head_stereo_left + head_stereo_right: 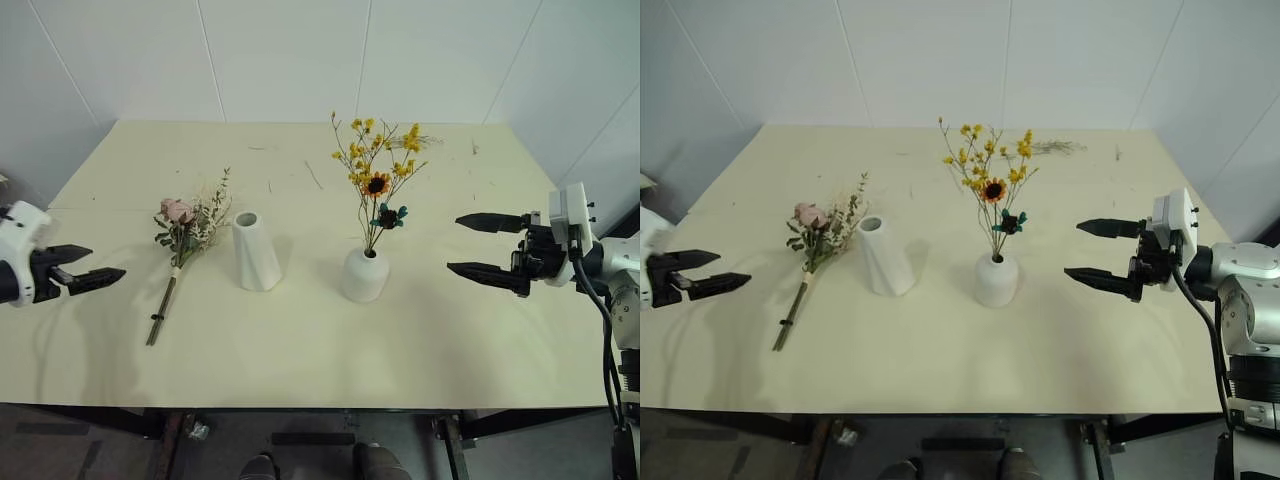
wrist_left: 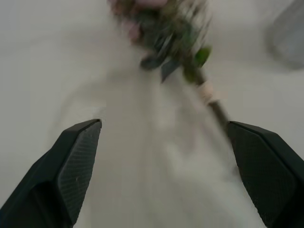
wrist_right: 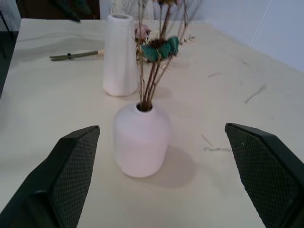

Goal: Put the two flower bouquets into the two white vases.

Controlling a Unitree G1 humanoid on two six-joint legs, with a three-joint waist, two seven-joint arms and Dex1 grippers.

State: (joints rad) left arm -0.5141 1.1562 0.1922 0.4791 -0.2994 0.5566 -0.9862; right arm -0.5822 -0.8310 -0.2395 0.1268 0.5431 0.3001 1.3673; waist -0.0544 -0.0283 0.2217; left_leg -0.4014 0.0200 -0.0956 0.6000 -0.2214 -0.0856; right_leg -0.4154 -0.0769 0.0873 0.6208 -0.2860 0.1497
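The thin yellow bouquet (image 1: pixel 375 185) stands upright in the short rounded white vase (image 1: pixel 365 275) near the table's middle. To its left stands the taller twisted white vase (image 1: pixel 256 252), with nothing in it. The bushy pink bouquet (image 1: pixel 185 235) lies flat on the table left of that vase, stems toward the front edge. My left gripper (image 1: pixel 92 268) hovers open at the table's left edge, pointing toward the pink bouquet (image 2: pixel 166 42). Open too, my right gripper (image 1: pixel 472 245) hangs right of the rounded vase (image 3: pixel 141 139), apart from it.
Loose dried twig scraps (image 1: pixel 313 175) lie toward the back of the cream table (image 1: pixel 320 350), with more near the far right (image 1: pixel 1055 147). White walls close in behind and on both sides.
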